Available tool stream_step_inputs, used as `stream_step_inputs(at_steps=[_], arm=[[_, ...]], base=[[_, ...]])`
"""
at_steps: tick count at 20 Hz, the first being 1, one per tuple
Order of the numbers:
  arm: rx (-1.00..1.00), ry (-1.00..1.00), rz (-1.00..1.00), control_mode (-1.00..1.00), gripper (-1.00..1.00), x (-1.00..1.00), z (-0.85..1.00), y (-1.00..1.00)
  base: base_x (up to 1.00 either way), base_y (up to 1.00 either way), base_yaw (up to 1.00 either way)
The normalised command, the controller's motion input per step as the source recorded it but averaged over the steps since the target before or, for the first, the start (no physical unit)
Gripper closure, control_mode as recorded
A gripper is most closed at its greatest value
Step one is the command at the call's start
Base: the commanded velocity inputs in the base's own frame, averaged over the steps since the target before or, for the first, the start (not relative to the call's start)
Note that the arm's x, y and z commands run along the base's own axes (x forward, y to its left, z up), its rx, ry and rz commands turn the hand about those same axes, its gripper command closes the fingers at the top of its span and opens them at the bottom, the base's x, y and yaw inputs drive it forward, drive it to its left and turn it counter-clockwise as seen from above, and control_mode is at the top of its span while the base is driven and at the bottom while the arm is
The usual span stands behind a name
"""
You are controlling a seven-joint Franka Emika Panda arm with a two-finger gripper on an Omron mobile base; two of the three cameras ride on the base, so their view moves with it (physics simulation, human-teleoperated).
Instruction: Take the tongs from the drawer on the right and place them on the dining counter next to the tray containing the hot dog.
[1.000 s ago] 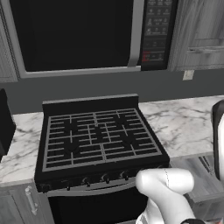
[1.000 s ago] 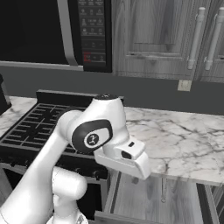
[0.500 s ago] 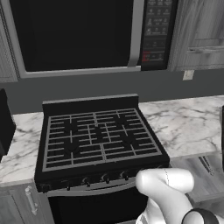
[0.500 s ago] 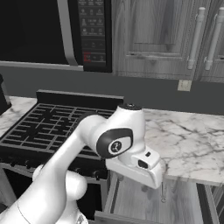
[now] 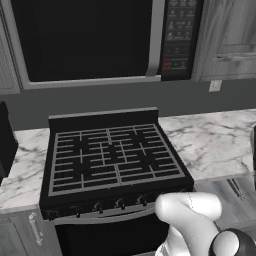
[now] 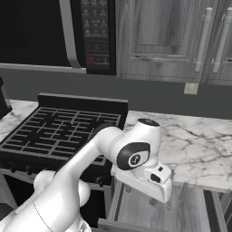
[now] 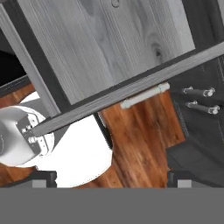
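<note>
The drawer stands pulled out under the marble worktop, right of the stove. Its grey wood-grain floor runs across the top of the hand view, with its pale bar handle below the front edge. My gripper is open, the two dark fingertips wide apart with nothing between them. In the right base view the hand hangs low over the drawer's left part. A slim dark strip on the drawer floor looks like the tongs, though it is too small to be sure. The dining counter and the tray are out of view.
The black stove with its knobs sits left of the drawer, a microwave above it. Marble worktop overhangs the drawer's back. Two bar handles of a neighbouring dark cabinet front lie beside the drawer. Wooden floor lies below.
The arm has swung right, away from the stove, and the hand has dropped lower over the open drawer. The stove and worktop have stayed in place.
</note>
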Motion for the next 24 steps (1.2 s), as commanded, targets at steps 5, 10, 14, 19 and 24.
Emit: stream_step_inputs(at_steps=[5,10,14,19,24], arm=[[0.09,0.08,-0.04,-1.00,-1.00,0.28,-0.34,0.00],[0.11,0.08,-0.05,-1.00,-1.00,0.12,-0.39,0.00],[0.11,0.13,-0.09,-1.00,-1.00,0.13,-0.41,0.00],[0.07,0.17,-0.12,-1.00,-1.00,0.12,-0.42,0.00],[0.01,0.20,-0.15,-1.00,-1.00,0.09,-0.42,0.00]], base=[[0.00,0.00,0.00],[0.00,0.00,0.00],[0.00,0.00,0.00],[0.00,0.00,0.00],[0.00,0.00,0.00]])
